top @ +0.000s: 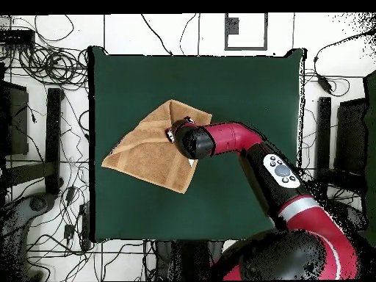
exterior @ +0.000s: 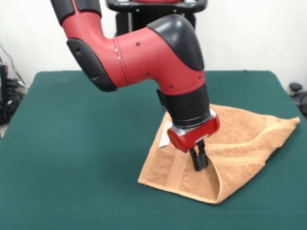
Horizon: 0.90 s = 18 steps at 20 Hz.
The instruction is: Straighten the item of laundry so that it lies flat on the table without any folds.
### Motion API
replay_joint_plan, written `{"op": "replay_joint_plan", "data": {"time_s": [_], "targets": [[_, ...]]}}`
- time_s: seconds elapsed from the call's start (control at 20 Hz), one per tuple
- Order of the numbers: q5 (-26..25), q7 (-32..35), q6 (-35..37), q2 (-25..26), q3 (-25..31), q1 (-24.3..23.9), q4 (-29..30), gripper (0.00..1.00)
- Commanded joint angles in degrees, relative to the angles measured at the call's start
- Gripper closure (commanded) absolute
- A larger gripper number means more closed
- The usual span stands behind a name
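Note:
The tan-orange towel [exterior: 240,139] lies right of centre on the green table [exterior: 72,143]. It is partly folded, with a flap doubled over on its right side and creases running out from the gripper. A woven band crosses its near-left end and a small white tag [exterior: 164,137] shows at its left edge. My gripper [exterior: 198,165] points down onto the towel's middle. Its fingers are shut together, holding no cloth, beside the flap's edge. In the overhead view the towel [top: 143,154] lies left of centre and the wrist covers most of the gripper [top: 171,134].
The arm [exterior: 144,57] comes down from the top left over the table's middle. In the overhead view, cables and dark stands [top: 53,139] lie on the floor around the table [top: 242,81]. The towel's right corner [exterior: 295,120] reaches close to the table's right edge.

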Motion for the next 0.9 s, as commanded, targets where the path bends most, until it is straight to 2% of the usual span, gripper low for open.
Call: {"op": "replay_joint_plan", "data": {"time_s": [0.05,0.2,0.4,0.75,0.9], "targets": [[0.94,3.86,-1.63,-1.83,2.53,1.58,6.49,1.00],[0.78,4.32,-1.04,-3.48,1.47,2.16,6.95,1.00],[0.97,4.73,-1.49,-3.20,1.26,2.26,6.91,1.00],[0.82,5.72,-3.70,-0.97,1.18,3.54,5.16,1.00],[0.23,5.53,-6.64,1.55,1.96,3.71,3.84,1.00]]}}
